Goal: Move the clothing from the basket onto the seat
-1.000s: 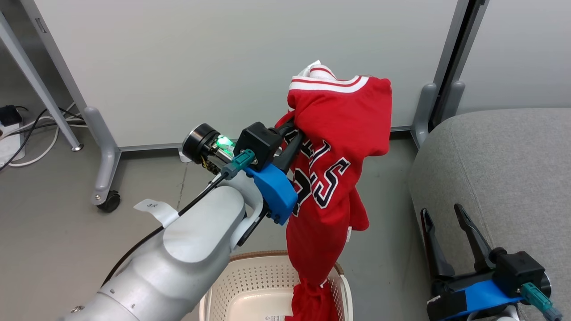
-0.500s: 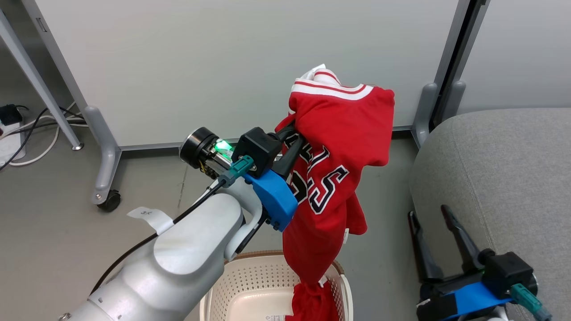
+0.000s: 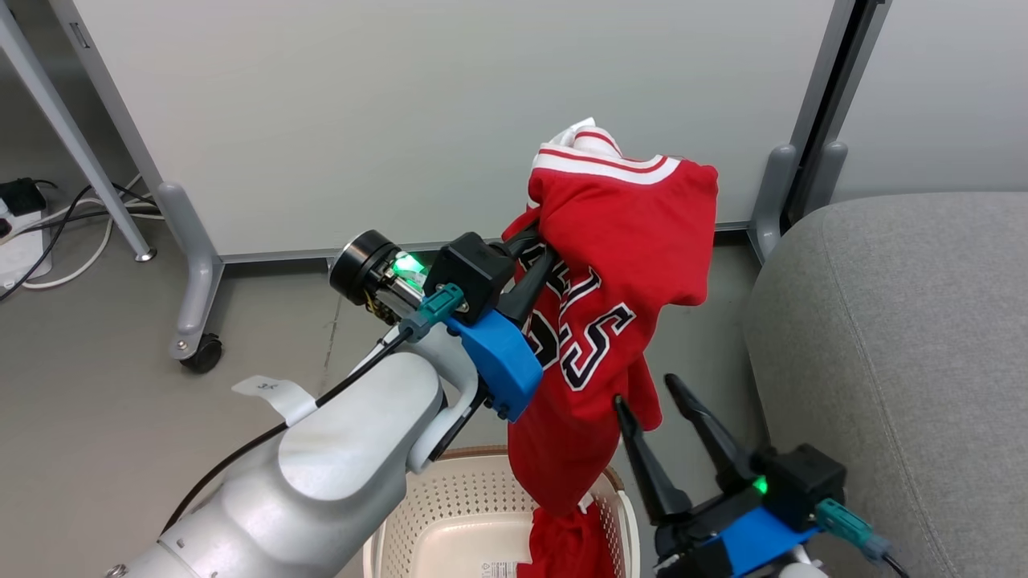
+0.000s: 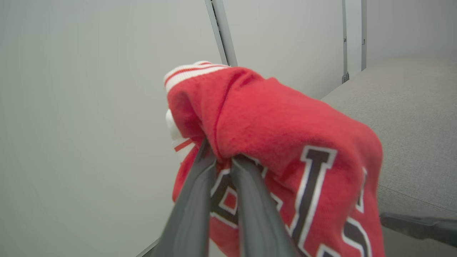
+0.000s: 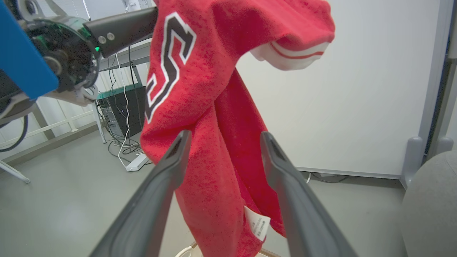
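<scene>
My left gripper (image 3: 532, 250) is clamped on the jersey (image 3: 634, 233), which hangs over the basket (image 3: 466, 498) near the seat (image 3: 899, 337). My right gripper (image 3: 645, 389), jaws apart, has swung left, close to its hem.

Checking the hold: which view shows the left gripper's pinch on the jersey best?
Left wrist view: the left gripper is shut on a jersey fold. Head view: cloth covers the pinch; right wrist view: the hanging cloth.
</scene>
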Tool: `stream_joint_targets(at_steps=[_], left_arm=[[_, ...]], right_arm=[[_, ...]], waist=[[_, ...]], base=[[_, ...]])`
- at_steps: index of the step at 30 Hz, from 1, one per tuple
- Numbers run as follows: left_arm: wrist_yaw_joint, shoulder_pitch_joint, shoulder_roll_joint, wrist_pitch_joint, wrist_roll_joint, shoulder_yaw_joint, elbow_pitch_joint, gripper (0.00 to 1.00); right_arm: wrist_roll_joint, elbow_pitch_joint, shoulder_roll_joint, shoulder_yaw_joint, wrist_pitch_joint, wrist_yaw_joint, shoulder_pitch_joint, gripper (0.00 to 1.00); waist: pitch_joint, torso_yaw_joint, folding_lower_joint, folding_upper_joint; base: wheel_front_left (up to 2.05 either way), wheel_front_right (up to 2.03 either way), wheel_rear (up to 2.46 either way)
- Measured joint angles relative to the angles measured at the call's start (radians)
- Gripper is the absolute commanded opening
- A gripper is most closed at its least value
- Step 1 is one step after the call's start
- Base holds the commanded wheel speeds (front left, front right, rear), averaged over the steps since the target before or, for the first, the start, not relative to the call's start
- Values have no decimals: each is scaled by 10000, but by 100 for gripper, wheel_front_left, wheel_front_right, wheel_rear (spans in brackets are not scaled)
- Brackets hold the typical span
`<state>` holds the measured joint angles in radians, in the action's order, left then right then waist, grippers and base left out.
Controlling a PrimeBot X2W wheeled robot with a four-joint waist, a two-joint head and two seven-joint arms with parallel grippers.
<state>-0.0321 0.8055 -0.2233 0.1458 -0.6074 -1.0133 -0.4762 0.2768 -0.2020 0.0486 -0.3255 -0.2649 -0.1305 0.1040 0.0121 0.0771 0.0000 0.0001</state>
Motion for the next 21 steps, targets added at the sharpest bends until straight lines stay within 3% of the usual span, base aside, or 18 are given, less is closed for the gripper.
stream_joint_targets(at_steps=[13, 21], left_arm=[[35, 80, 234, 35, 2, -188, 4, 0], [82, 198, 405, 150, -13, -259, -132, 0]], right_arm=[[863, -1377, -2, -1369, 0, 0, 1778, 100], [1436, -1739, -2, -1703, 0, 0, 2465, 100]], waist=[[-170, 378, 0, 0], [-297, 571, 0, -1]], base=[[0, 0, 0], [0, 0, 0]])
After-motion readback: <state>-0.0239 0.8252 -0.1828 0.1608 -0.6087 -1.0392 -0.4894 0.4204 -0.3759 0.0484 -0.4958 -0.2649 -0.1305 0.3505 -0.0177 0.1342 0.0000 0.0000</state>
